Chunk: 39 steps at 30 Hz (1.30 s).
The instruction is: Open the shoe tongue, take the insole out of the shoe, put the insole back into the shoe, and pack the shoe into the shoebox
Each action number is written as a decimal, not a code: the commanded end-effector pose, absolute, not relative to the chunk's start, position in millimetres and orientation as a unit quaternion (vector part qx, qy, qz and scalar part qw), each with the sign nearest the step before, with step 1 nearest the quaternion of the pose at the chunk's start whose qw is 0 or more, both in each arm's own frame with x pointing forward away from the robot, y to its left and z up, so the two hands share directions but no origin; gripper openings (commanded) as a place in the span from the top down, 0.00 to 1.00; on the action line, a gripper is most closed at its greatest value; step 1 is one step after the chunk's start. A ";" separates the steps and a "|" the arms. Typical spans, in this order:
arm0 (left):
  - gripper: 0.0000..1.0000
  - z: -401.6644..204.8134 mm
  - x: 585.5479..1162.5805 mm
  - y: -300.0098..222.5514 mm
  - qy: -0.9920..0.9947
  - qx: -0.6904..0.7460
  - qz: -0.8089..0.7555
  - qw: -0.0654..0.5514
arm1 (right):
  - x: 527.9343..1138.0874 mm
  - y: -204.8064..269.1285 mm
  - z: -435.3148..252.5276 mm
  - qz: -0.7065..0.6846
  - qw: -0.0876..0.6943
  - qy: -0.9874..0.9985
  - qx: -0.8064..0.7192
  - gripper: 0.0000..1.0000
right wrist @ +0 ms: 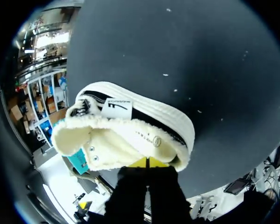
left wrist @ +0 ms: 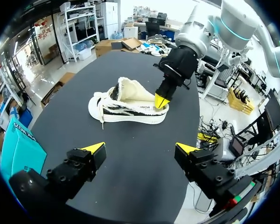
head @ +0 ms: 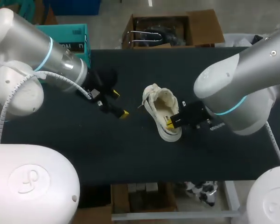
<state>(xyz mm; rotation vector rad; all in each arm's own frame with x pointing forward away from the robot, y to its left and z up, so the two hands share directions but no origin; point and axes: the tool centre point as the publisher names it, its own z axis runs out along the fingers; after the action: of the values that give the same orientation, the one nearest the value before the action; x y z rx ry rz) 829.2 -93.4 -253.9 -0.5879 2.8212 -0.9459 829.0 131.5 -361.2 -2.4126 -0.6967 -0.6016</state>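
Yellow-tipped right gripper [right wrist: 148,162], fingers closed together, sits in the heel opening of the cream shoe [right wrist: 130,135] on the bench [right wrist: 177,46]; insole pressing appears in hand, next needing the right gripper to open and back away, with the left gripper [left wrist: 141,148] beyond the shoe, wide open, empty.

left arm [head: 60,63]: silver, cyan ring [head: 49,52], coiled cable [head: 7,105] | right arm [head: 245,74]: same | left tool [head: 120,103], right tool [head: 169,122]: black, yellow tips
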 end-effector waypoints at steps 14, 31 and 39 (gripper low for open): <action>0.00 -259.4 822.0 -91.8 0.933 -0.255 -0.252 0.029 | 824.2 78.5 -299.1 -0.187 0.340 -0.370 -0.844 0.00; 0.00 -298.3 847.9 -157.1 0.835 -0.544 -0.067 0.046 | 821.4 22.7 -280.5 -0.161 0.255 -0.597 -0.743 0.00; 0.00 -300.2 855.1 -154.1 0.833 -0.548 -0.058 0.041 | 815.6 14.5 -277.1 -0.137 0.234 -0.681 -0.680 0.00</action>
<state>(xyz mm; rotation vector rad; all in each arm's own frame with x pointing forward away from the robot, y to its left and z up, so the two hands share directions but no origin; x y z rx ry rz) 849.3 -145.2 -299.6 -1.6690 2.6083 -0.4215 811.2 11.4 -283.0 -1.9298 -1.7700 -0.4272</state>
